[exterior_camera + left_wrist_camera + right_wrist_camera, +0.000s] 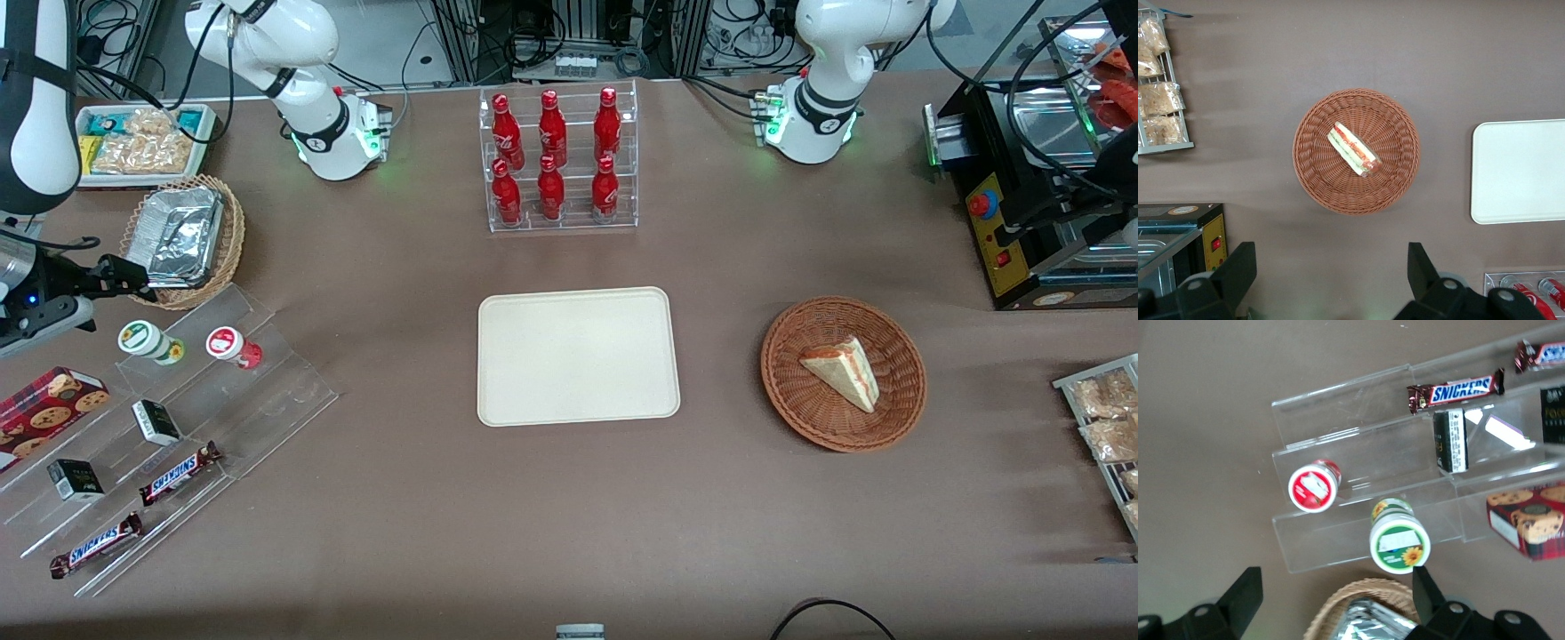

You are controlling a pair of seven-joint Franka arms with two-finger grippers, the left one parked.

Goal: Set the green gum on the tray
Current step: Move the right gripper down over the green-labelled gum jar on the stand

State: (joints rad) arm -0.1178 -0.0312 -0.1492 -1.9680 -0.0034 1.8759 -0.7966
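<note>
The green gum (147,340) stands upright on the top step of a clear acrylic stand (267,391), its white lid with a green label facing up; it also shows in the right wrist view as the green gum (1399,540). Beside it on the next step stands a red-lidded gum bottle (229,345). My gripper (133,277) hangs open with nothing between its fingers, over the rim of a wicker basket (229,240) and a little farther from the front camera than the green gum. The gripper (1337,587) shows wide apart jaws. The cream tray (578,356) lies flat mid-table.
The stand also holds Snickers bars (178,472), small dark boxes (156,421) and a cookie box (49,404). The wicker basket holds foil trays (178,236). A rack of red bottles (556,160) stands farther back; a basket with a sandwich (843,373) lies toward the parked arm's end.
</note>
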